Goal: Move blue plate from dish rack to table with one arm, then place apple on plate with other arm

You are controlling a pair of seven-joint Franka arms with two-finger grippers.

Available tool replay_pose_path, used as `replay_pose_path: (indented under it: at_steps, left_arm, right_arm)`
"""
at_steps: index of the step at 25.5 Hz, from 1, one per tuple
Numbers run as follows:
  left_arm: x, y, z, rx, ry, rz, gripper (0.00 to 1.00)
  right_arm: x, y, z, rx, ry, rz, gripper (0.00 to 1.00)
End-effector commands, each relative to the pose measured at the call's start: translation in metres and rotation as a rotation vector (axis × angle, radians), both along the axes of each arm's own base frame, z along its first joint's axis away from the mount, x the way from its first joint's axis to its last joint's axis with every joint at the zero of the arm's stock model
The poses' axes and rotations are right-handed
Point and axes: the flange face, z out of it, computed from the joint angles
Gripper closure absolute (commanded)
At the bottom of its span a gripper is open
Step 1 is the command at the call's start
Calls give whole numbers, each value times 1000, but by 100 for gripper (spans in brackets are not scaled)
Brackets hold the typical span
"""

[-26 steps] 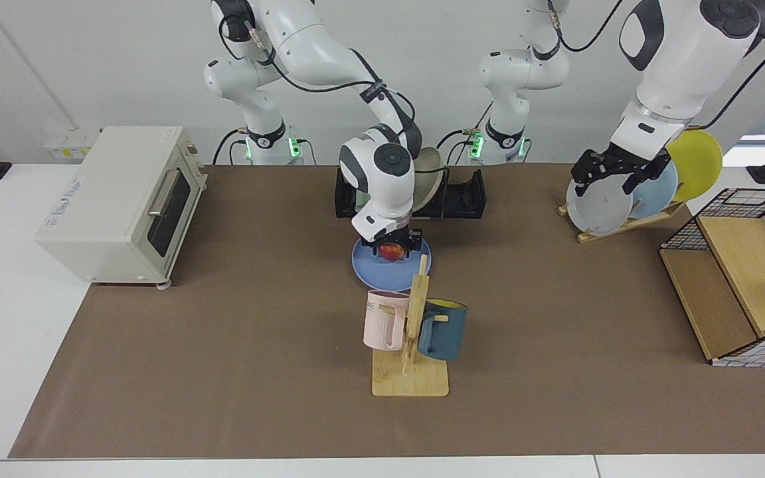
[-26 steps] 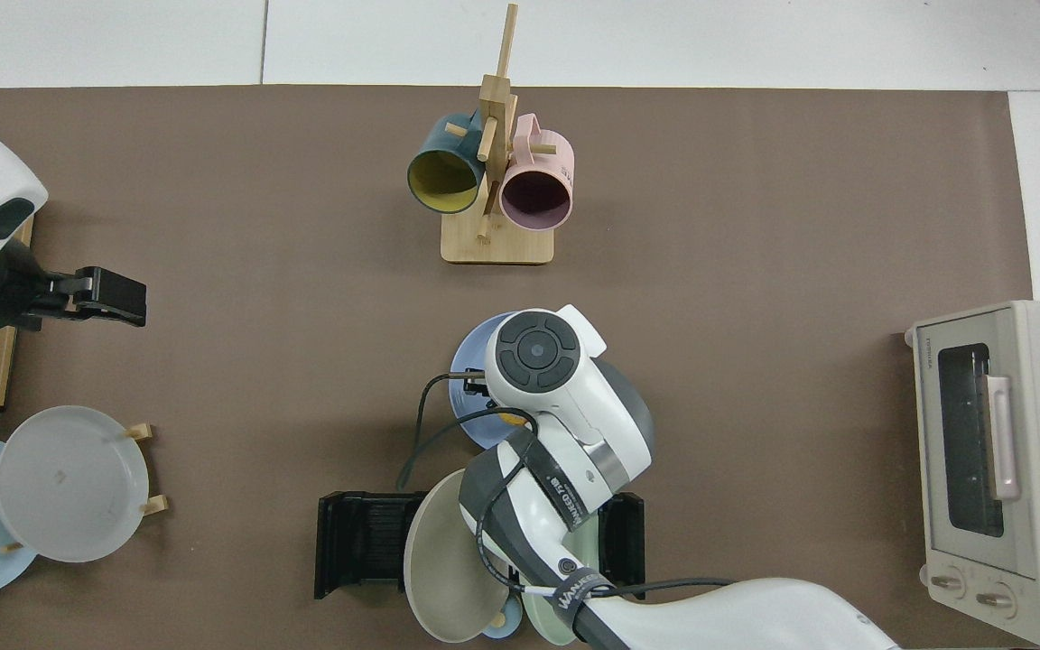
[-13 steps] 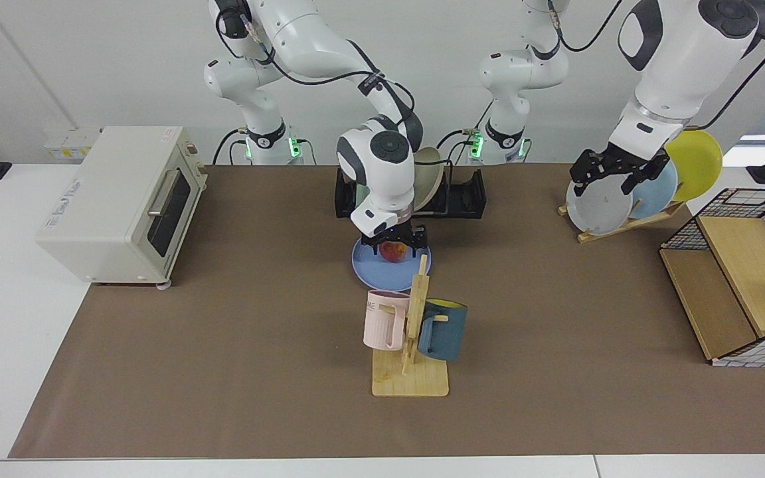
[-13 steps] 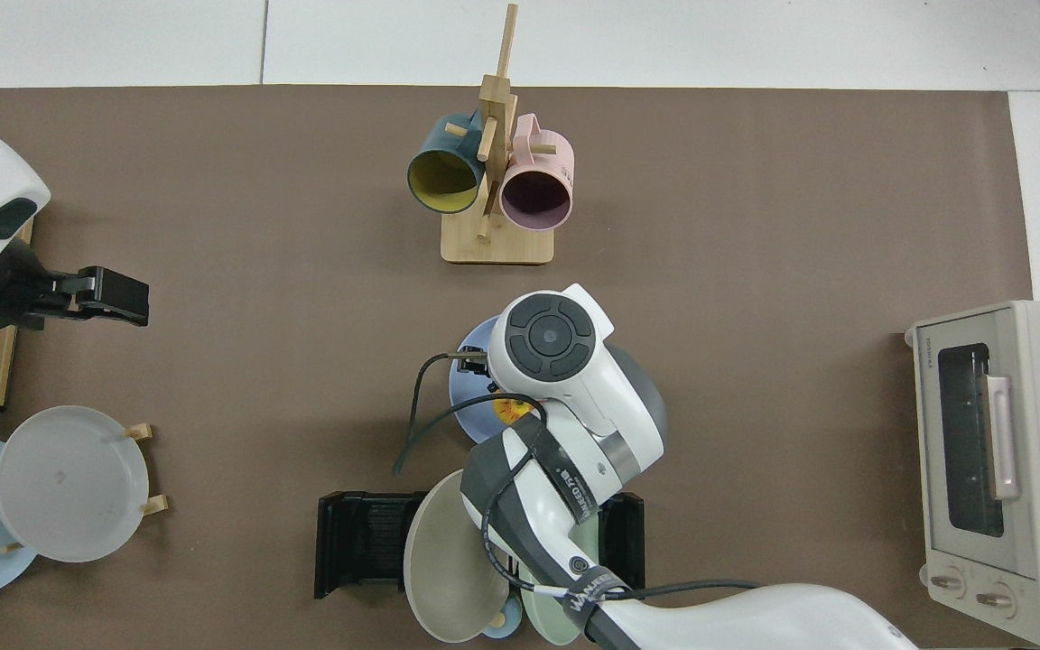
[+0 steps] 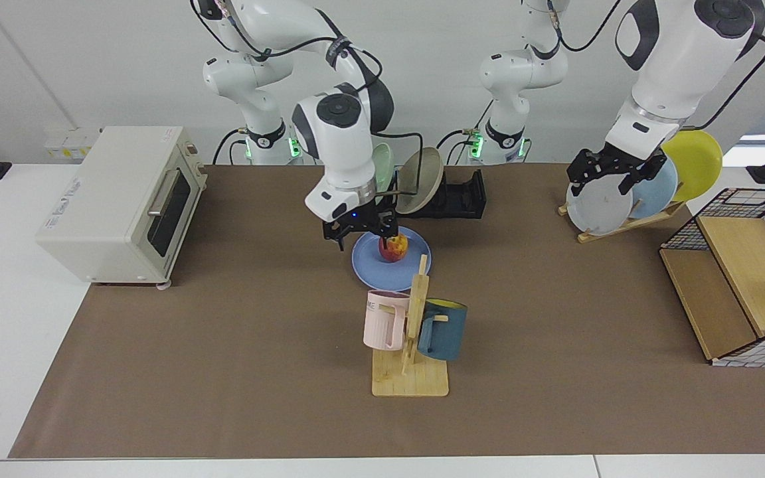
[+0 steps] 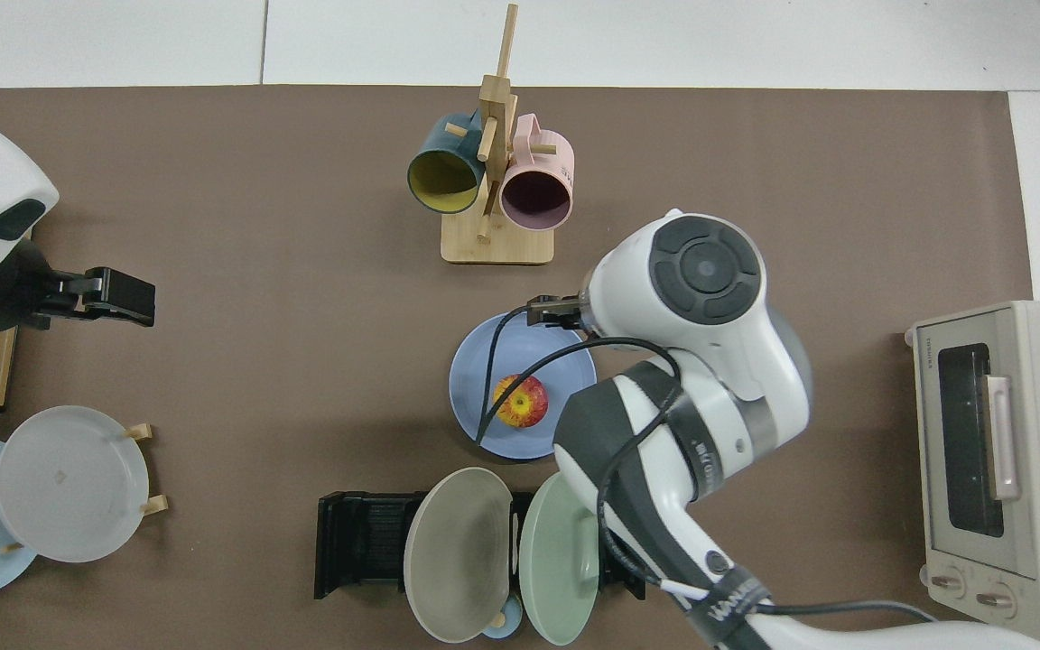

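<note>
A: The right gripper (image 5: 360,230) hangs empty with its fingers parted, above the blue plate's (image 5: 372,267) edge. The apple (image 5: 393,247) sits on that plate, on the table (image 5: 223,345) before the dish rack (image 5: 465,196).

B: Risk?

A: The arm's dangling cable could brush the apple and roll it off, I'd judge. The left gripper (image 5: 611,174) waits by the wooden plate stand, seemingly open.

B: Changes?

A: A second ago the right gripper was down around the apple; it has since lifted clear.
</note>
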Motion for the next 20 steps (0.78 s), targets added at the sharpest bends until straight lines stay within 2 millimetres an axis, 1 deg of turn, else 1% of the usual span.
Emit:
replay_pose_path:
  at_steps: [1,2,4,7,8,10,12,14,17,20]
  left_arm:
    - [-2,1,-1,16,-14,12,0]
    - [-2,1,-1,16,-14,12,0]
    - [-2,2,-1,16,-14,12,0]
    - [-2,4,-1,18,-14,12,0]
    - [-2,8,-1,18,-14,19,0]
    - [-2,8,-1,18,-12,19,0]
    - [-2,12,-1,11,-15,34,0]
    - [-2,12,-1,10,-15,34,0]
    - [-2,10,1,6,-18,31,0]
    - [0,6,4,-27,-38,27,0]
  right_arm:
    - [7,-59,30,-24,-6,86,0]
    - [9,-70,36,-33,-15,103,0]
    - [12,-87,46,-51,-36,136,0]
    - [14,-118,67,-55,-67,135,0]
    - [14,-124,71,-56,-67,138,0]
    - [12,-138,82,-58,-72,142,0]
    - [11,-160,93,-65,-78,147,0]
    - [10,-180,102,-72,-78,169,0]
    - [10,-201,115,-79,-59,207,0]
    - [7,-225,117,-81,-14,197,0]
